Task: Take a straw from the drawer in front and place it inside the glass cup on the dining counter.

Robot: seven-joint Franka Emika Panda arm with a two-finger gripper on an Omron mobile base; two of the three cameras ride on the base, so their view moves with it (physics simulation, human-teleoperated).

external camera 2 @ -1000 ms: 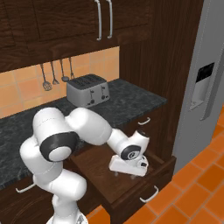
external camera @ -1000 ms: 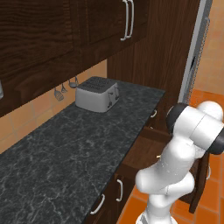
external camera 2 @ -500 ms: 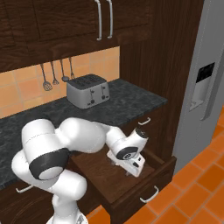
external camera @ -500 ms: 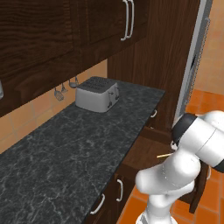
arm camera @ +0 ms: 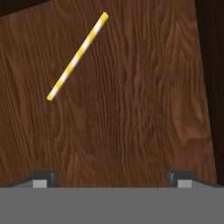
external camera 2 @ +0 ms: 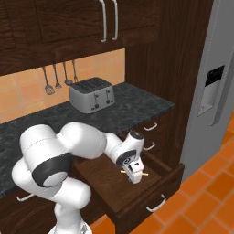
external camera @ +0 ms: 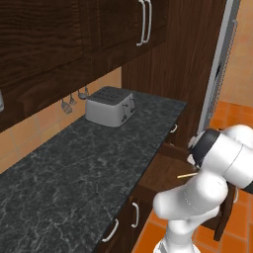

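My end effector (external camera 2: 135, 175) hangs over the open drawer (external camera 2: 160, 176), pointing down at its wooden floor. In the hand view my 2 fingertips (arm camera: 43, 178) sit wide apart at the bottom corners with nothing between them, so the end effector is open and empty.

The straw (arm camera: 77, 56) lies flat on the drawer floor (arm camera: 131, 109), ahead of my fingertips and off to the left in the hand view, running on a diagonal. It is yellow with pale bands along its length. It is well apart from both fingertips and touches neither. From the right base view a short bit of the straw (external camera 2: 145, 174) pokes out just beside my end effector, and from the left base view its thin tan line (external camera: 187, 174) shows against the drawer's inside (external camera: 163, 170), close to my wrist.

The drawer is pulled out from under the black speckled surface (external camera: 74, 168), and its curved silver handle (external camera 2: 156, 204) shows on the front panel. A silver toaster (external camera 2: 91, 94) stands on that surface near the back wall, with 4 utensils (external camera 2: 56, 77) hanging on the orange tiles beside it. Dark wood cupboards (external camera 2: 68, 20) run above, and a grey fridge (external camera 2: 215, 82) stands to the right of the drawer.
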